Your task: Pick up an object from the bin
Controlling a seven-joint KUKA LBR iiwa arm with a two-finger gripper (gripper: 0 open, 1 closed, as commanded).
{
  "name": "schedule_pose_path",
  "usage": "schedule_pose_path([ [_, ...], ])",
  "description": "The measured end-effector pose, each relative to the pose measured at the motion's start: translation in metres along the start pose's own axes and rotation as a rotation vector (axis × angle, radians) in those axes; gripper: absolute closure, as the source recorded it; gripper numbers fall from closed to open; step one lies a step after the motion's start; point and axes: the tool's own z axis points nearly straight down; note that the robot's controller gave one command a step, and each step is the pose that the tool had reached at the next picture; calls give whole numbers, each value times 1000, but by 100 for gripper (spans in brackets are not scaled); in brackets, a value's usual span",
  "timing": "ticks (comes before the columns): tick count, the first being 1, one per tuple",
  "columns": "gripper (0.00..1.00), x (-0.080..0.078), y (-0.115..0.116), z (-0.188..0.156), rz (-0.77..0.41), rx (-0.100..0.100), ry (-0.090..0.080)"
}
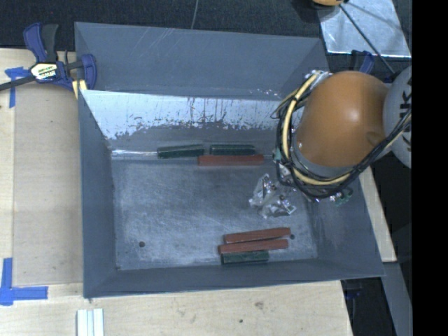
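Note:
My gripper (271, 200) hangs low over the right part of the bin floor, open, with nothing between its fingers. Just in front of it, near the bin's front wall, lie two red-brown flat bars (255, 236) side by side, with a dark green bar (245, 257) against their front edge. The gripper is a little behind these bars and apart from them.
Along the back wall lie a dark green bar (180, 152), a second dark green bar (232, 149) and a red-brown bar (231, 160). The arm's orange dome covers the bin's right rear corner. The left half of the floor is bare metal except along the back wall.

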Motion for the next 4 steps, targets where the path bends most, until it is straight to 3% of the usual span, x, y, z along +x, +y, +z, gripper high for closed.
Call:
schedule_pose_path([
  [1, 100, 7, -43, 30, -10, 4, -5],
  [2, 100, 15, -38, -6, -20, -4, 6],
  [3, 100, 18, -47, -58, -172, 1, -2],
  [4, 100, 29, -34, -68, -119, 3, -4],
])
